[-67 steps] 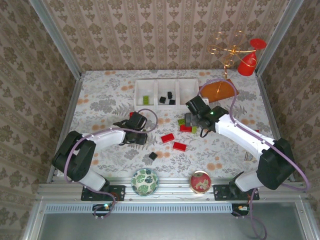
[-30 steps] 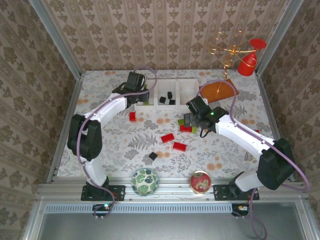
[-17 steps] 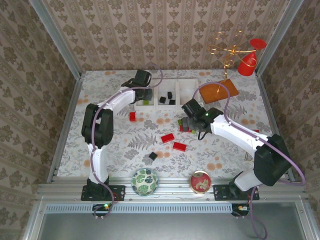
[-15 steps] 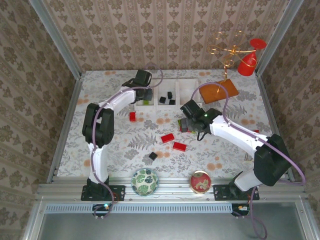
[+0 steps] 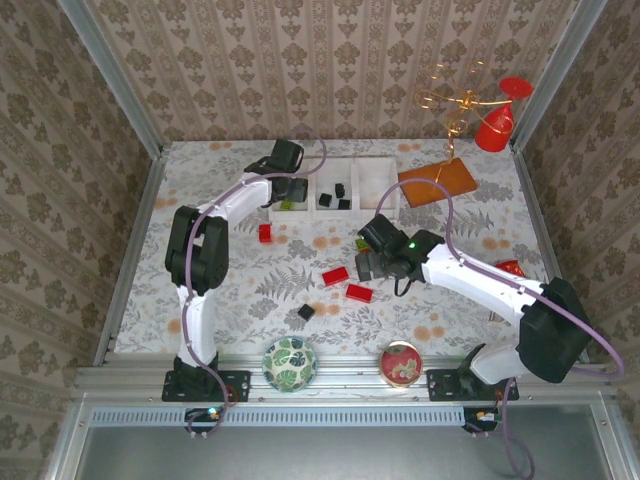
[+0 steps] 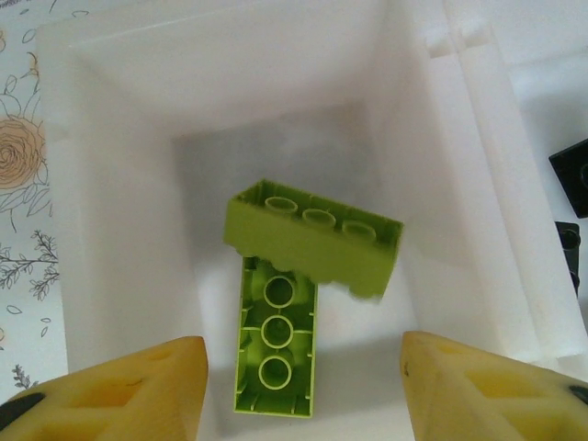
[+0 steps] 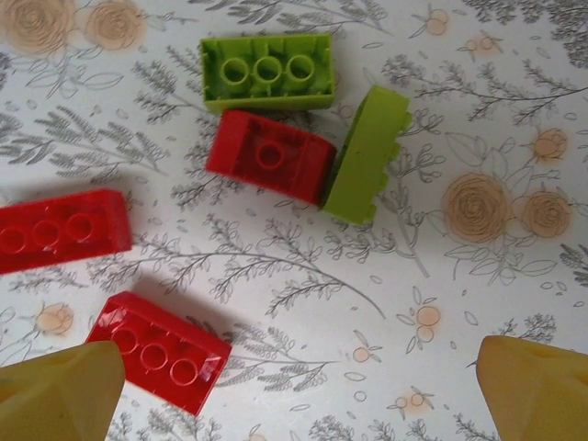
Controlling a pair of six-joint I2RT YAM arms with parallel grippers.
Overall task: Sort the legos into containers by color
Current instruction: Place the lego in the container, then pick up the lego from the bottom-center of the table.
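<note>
Walls (image 5: 340, 70) papered in beige with a brown damask pattern close in the table (image 5: 250, 290) on three sides, with bare aluminium posts (image 5: 115, 80) slanting up at the corners. The tabletop has a white cloth printed with grey leaves and orange flowers, and a metal rail (image 5: 340, 378) runs along its near edge. The light is soft and even, with faint shadows.

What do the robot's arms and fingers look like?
The left arm and right arm have white links, chunky black joints and a purple cable looping alongside. The right arm has a tiny green light. The left gripper and right gripper have yellow wedge fingers.
</note>
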